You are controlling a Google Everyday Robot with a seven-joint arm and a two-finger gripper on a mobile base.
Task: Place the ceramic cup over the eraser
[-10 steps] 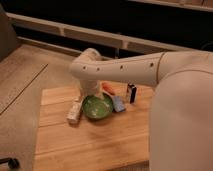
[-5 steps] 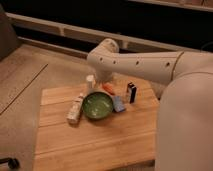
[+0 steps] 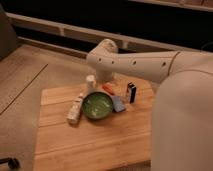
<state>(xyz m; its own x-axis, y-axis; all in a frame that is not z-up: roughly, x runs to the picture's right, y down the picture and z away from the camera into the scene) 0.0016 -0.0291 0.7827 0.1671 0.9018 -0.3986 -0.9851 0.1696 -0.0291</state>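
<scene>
The ceramic cup (image 3: pixel 90 83) is a small cream-white cylinder standing upright on the wooden table (image 3: pixel 90 145), just behind the green bowl (image 3: pixel 98 106). The eraser (image 3: pixel 131 92) is a small dark upright block with a pale edge, to the right of the bowl and apart from the cup. My white arm reaches in from the right, and its gripper (image 3: pixel 106 78) hangs down over the table's far part, just right of the cup and above the orange piece (image 3: pixel 107 88). The gripper's tip is in view below the arm.
A long white bottle (image 3: pixel 75 109) lies left of the bowl. A flat blue pad (image 3: pixel 119 104) lies between the bowl and the eraser. A dark wall with a pale rail runs behind the table. My arm's bulk covers the right side of the view.
My arm has swung to the right and back, uncovering the cup.
</scene>
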